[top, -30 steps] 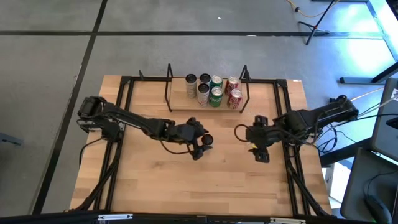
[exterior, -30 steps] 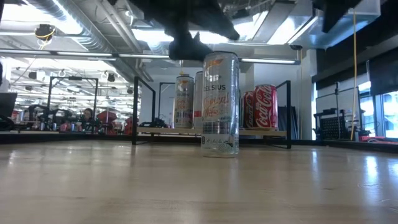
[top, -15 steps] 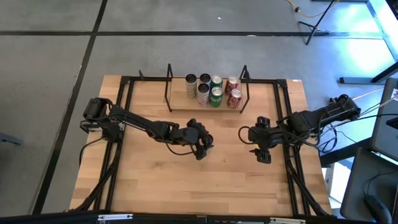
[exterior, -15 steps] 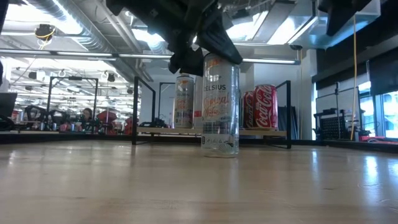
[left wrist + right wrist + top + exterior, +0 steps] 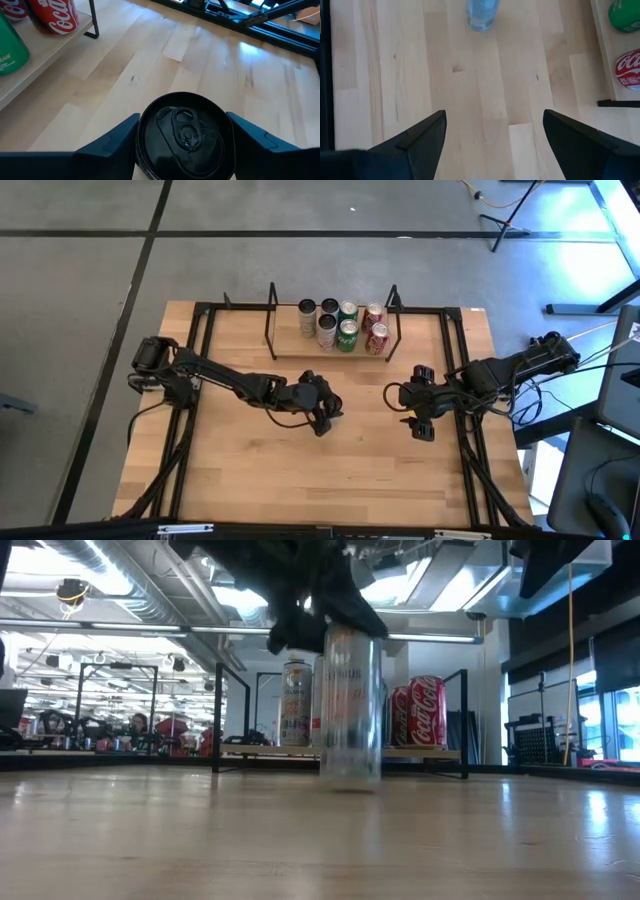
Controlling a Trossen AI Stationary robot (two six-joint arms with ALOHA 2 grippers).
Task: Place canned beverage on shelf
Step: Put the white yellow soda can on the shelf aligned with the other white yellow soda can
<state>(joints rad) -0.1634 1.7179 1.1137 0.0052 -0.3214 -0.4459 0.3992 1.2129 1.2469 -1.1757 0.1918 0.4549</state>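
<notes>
Seven cans already stand on the shelf point(image 5: 290, 345), bunched toward its right end between the black end frames. One more can point(image 5: 350, 705) is just over the open counter point(image 5: 240, 470), in front of the shelf and well apart from it. It is upright and just being lifted off the wood, so the carry to the shelf appears not yet done.

The left tool point(image 5: 182, 137) sits over this can. In the left wrist view its two dark fingers point(image 5: 117, 137) flank the can's black top on either side, very close to the rim. They have closed on the can and grip it. The low view shows the tool down around the can's upper part.

The right tool point(image 5: 492, 132) hangs spread wide and holding nothing over bare counter to the right, near the shelf's right end.
</notes>
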